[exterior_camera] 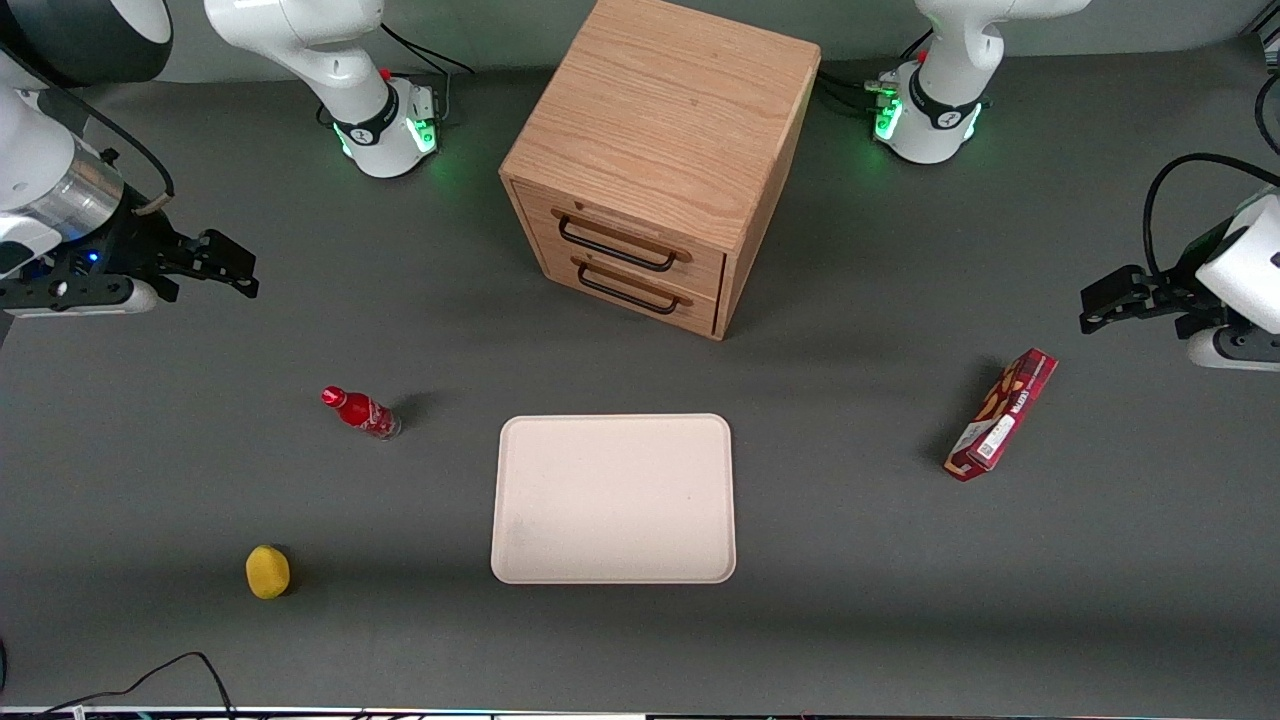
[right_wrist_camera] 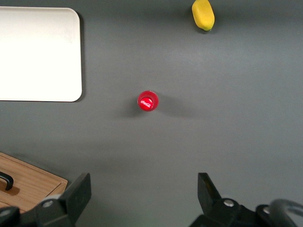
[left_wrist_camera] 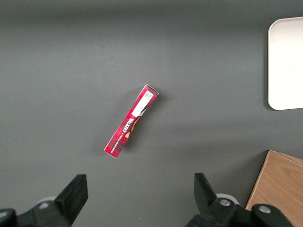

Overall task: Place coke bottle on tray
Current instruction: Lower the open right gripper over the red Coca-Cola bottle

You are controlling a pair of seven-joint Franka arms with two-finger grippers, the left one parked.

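Note:
The coke bottle (exterior_camera: 360, 411), small and red with a red cap, stands upright on the dark table beside the tray, toward the working arm's end. The right wrist view shows its cap from straight above (right_wrist_camera: 147, 100). The tray (exterior_camera: 613, 498) is large, flat, cream-white and bare; it also shows in the right wrist view (right_wrist_camera: 38, 54). My right gripper (exterior_camera: 238, 268) hangs above the table, farther from the front camera than the bottle and apart from it. Its fingers stand wide open with nothing between them (right_wrist_camera: 144, 184).
A wooden drawer cabinet (exterior_camera: 655, 160) with two black handles stands farther from the front camera than the tray. A long red snack box (exterior_camera: 1000, 413) lies toward the parked arm's end. A small yellow object (exterior_camera: 267, 571) lies nearer the front camera than the bottle.

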